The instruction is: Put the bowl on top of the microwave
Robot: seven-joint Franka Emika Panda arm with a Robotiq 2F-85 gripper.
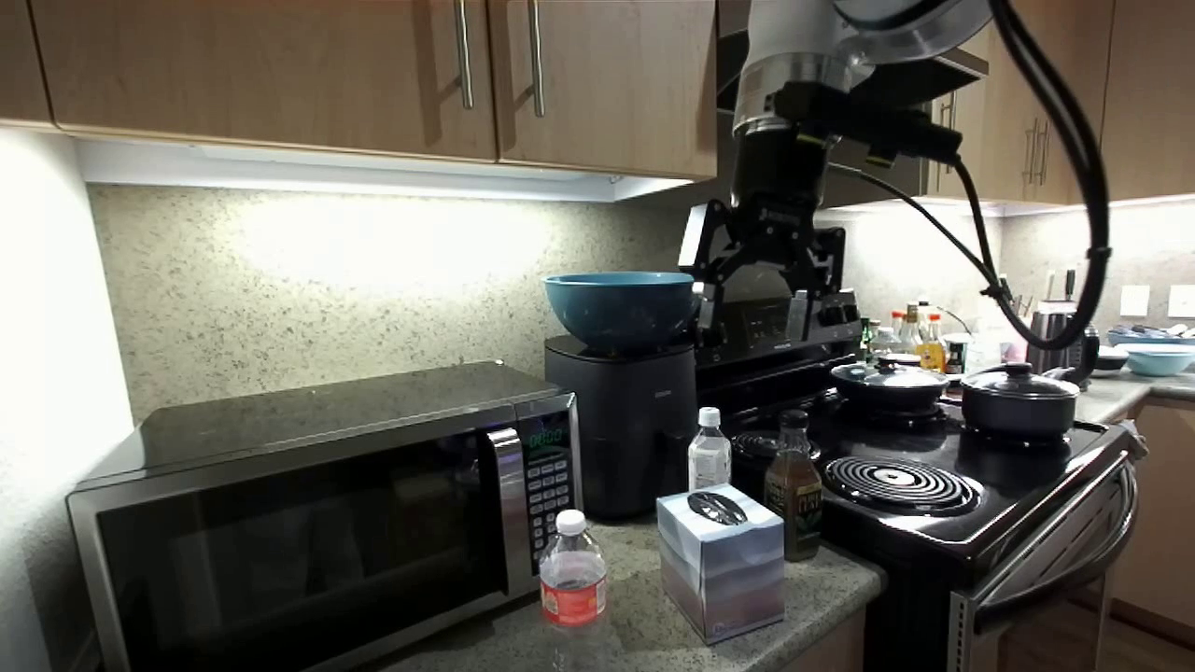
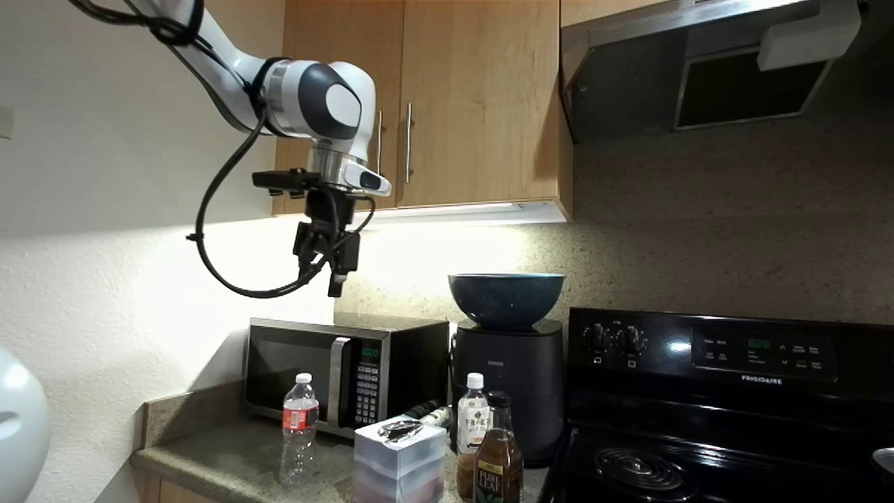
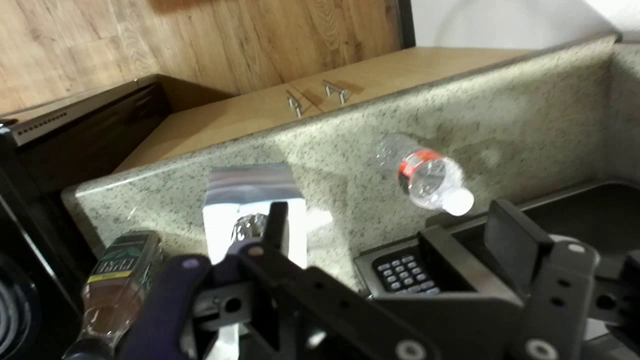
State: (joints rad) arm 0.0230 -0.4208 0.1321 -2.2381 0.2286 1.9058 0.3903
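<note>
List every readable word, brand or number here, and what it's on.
"FRIGIDAIRE": stove panel
"PURE LEAF": brown bottle
"0000": microwave, green display; any colon unclear
Too small or blurred: keypad, stove clock, lettering on tall black appliance, red-labelled bottle, white-labelled bottle, tissue box

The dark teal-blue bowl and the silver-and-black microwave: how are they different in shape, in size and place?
The bowl has round, curved sides; the microwave, straight edges. The bowl is smaller than the microwave. The bowl sits on the tall black boxy appliance; the microwave, on the speckled grey counter. Shared: the open black gripper holds neither.
</note>
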